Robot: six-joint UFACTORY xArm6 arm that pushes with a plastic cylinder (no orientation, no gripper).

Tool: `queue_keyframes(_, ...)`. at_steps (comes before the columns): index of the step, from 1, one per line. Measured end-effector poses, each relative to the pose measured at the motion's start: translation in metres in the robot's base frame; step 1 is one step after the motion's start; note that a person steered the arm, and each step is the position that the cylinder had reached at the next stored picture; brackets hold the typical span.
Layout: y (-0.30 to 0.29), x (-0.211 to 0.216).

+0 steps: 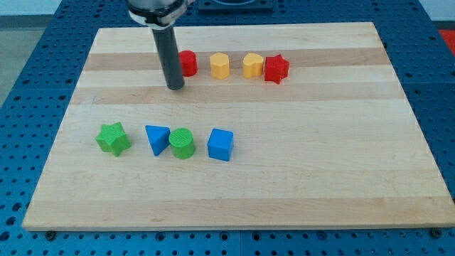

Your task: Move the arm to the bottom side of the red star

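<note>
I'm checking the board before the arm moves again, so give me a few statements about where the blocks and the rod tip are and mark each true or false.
1. The red star touches a yellow block. True.
2. My tip rests just below the red star. False: it is far toward the view's left of the star, beside the other red block.
3. The green star is the leftmost block in the lower row. True.
4. The blue cube sits in the upper row. False: it ends the lower row on the view's right.
5. The blue triangle touches the green cylinder. True.
</note>
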State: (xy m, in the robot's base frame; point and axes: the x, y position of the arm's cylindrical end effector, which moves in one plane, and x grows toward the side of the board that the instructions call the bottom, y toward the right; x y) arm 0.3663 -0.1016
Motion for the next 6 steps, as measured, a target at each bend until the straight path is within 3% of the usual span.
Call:
queue_keyframes(4,0.078,0.001)
queue_keyframes(6,0.11,0.022)
